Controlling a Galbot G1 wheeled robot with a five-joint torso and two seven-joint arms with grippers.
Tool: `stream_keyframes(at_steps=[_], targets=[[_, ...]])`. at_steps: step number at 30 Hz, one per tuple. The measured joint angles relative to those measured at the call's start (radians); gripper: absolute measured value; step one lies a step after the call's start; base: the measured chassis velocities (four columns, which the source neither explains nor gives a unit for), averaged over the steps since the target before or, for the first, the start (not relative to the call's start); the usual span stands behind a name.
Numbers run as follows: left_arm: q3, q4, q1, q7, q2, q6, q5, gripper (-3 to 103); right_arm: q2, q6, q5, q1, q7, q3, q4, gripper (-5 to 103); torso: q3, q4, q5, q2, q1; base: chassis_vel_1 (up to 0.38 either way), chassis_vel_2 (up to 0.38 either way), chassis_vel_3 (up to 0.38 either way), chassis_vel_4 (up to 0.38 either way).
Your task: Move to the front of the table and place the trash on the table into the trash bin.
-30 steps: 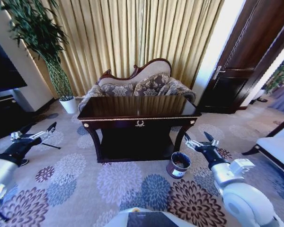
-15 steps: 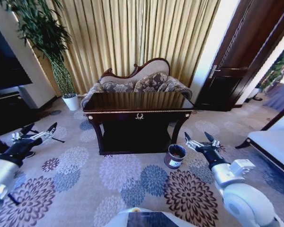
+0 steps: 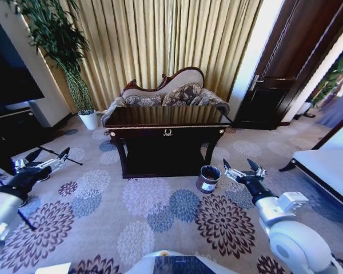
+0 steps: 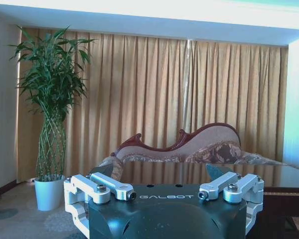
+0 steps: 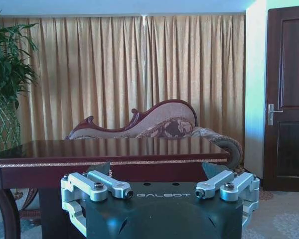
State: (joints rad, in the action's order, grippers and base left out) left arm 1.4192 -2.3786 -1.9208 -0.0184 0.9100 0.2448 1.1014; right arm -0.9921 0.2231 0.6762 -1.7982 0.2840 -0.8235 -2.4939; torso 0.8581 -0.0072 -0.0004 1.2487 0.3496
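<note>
The dark glossy table (image 3: 168,117) with gold trim stands ahead of me on the flowered carpet; the right wrist view shows its top (image 5: 109,148) edge-on and bare. The trash is out of view. The small dark trash bin (image 3: 208,178) sits on the floor by the table's front right leg. My right gripper (image 3: 238,164) hovers open just right of the bin, holding nothing. My left gripper (image 3: 48,153) is held open over the carpet, well left of the table.
A curved sofa (image 3: 166,94) backs the table against gold curtains. A tall plant in a white pot (image 3: 90,119) stands at back left, beside a dark TV cabinet (image 3: 11,131). A dark door (image 3: 286,68) is at right, and pale furniture (image 3: 326,165) lies right of me.
The whole picture has shifted: table and bin now look smaller and higher, with more carpet before them. Both grippers hold the same open pose.
</note>
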Motion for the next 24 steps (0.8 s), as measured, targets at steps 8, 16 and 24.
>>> stream_keyframes(at_steps=[8, 16, 24], targets=[[-0.001, 0.001, 0.000, -0.002, 0.001, 0.000, 0.000, 100, 0.004, -0.011, -0.008, -0.003, 0.000, -0.001, 0.008, 100, 0.000, -0.0006, 0.0005, 0.000, 0.000, 0.169, -0.190, -0.180, 0.175], [-0.002, 0.001, 0.002, -0.002, 0.001, 0.000, 0.000, 100, 0.005, -0.014, -0.008, 0.002, -0.001, 0.001, 0.011, 100, 0.000, -0.0003, 0.0005, 0.000, 0.000, 0.162, -0.184, -0.154, 0.183], [-0.004, -0.003, 0.002, -0.002, 0.008, -0.001, 0.000, 100, 0.003, -0.015, -0.013, 0.003, -0.001, 0.003, 0.022, 100, 0.000, -0.0001, 0.0000, 0.000, 0.000, 0.050, -0.037, -0.057, 0.028]])
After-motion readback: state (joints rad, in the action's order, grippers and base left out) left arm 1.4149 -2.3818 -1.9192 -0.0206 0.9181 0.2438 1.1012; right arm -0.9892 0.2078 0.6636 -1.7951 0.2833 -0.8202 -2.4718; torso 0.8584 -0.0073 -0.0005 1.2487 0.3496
